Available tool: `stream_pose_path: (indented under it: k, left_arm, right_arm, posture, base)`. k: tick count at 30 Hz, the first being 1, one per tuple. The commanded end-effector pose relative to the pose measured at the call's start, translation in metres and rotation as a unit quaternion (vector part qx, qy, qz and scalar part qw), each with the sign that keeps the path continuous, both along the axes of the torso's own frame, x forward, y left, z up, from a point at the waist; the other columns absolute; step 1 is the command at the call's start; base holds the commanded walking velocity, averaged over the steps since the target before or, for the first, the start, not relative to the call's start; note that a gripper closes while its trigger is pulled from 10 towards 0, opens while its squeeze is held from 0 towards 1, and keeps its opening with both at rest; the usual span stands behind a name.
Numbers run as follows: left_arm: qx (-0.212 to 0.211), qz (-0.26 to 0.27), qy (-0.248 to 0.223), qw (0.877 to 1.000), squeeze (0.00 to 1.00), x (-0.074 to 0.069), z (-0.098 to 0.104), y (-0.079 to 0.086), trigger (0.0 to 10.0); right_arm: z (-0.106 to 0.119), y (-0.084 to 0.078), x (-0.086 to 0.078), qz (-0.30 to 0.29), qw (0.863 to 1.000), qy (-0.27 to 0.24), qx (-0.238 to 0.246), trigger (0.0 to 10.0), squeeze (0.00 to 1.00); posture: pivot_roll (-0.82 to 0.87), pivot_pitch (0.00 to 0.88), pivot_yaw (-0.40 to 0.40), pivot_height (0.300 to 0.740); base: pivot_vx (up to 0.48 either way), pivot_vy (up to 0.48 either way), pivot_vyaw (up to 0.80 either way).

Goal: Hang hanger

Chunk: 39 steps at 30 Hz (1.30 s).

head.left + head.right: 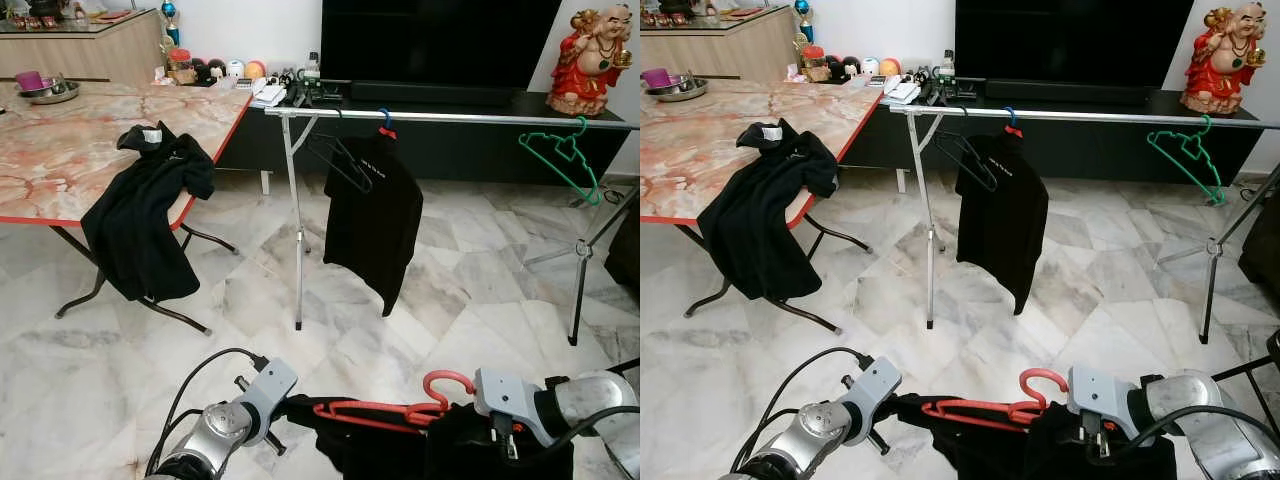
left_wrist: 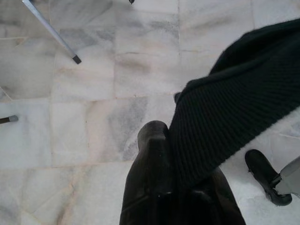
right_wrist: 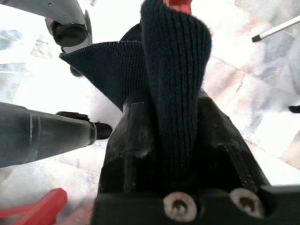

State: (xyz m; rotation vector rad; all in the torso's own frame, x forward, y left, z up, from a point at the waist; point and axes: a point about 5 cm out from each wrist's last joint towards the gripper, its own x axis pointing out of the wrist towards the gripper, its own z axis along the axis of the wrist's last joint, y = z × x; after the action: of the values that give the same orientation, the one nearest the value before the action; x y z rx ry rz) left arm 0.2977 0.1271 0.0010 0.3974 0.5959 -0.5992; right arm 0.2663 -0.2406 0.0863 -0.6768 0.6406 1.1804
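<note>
Hanger status: we hold the red hanger [image 1: 385, 410] low in front of us with a black garment [image 1: 470, 445] on it, hook up near the right gripper [image 3: 171, 117], well short of the rail [image 1: 450, 117]. Right jaws are clamped on a fold of the knit fabric; left gripper [image 2: 164, 154] pinches the garment's other edge, so the cloth is stretched between both arms and the hanger rides level. Rail already carries a black shirt [image 1: 375, 225] on a blue-hooked hanger, an empty black hanger [image 1: 340, 160] beside it, and a green hanger [image 1: 565, 155] well to the right. Open span between shirt and green hanger looks like our best slot. Watch the rail's legs [image 1: 297, 240] and the desk [image 1: 90, 140] edge on the left, draped with another black shirt [image 1: 145, 215]. Floor ahead is open marble.
</note>
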Motion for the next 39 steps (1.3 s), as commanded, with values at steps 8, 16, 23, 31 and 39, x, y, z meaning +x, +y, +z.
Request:
stream_pose_path:
  k: [8,16,23,31,39]
  left_arm:
    - [-0.013,-0.015,0.006,1.0,0.0,0.002,0.004,0.001,0.0]
    - [-0.051,-0.082,-0.002,0.995,0.0,0.013,0.028,-0.001,0.0]
    - [-0.107,-0.186,0.003,0.977,0.0,0.008,0.055,-0.006,0.0]
    - [-0.155,-0.277,0.001,0.948,0.0,-0.004,0.09,-0.02,0.0]
    - [-0.169,-0.333,-0.005,0.928,0.0,-0.019,0.113,-0.04,0.0]
  right_arm:
    - [-0.011,-0.005,0.007,0.001,0.997,-0.031,-0.071,0.0,0.0]
    - [-0.021,0.0,0.02,-0.028,0.992,-0.078,-0.099,0.0,0.0]
    - [-0.03,0.014,0.028,-0.045,0.991,-0.097,-0.084,0.0,0.0]
    - [-0.04,0.042,0.033,-0.086,0.992,-0.092,-0.021,0.0,0.0]
    - [-0.045,0.062,0.043,-0.178,0.98,-0.075,0.058,0.0,0.0]
  posture:
    - [0.02,0.051,-0.025,0.74]
    - [0.03,0.056,-0.017,0.74]
    - [0.04,0.058,-0.011,0.74]
    - [0.06,0.049,-0.002,0.74]
    - [0.07,0.039,0.004,0.74]
  base:
    - [0.0,0.0,0.0]
    - [0.0,0.0,0.0]
    - [0.0,0.0,0.0]
    - [0.0,0.0,0.0]
    - [0.0,0.0,0.0]
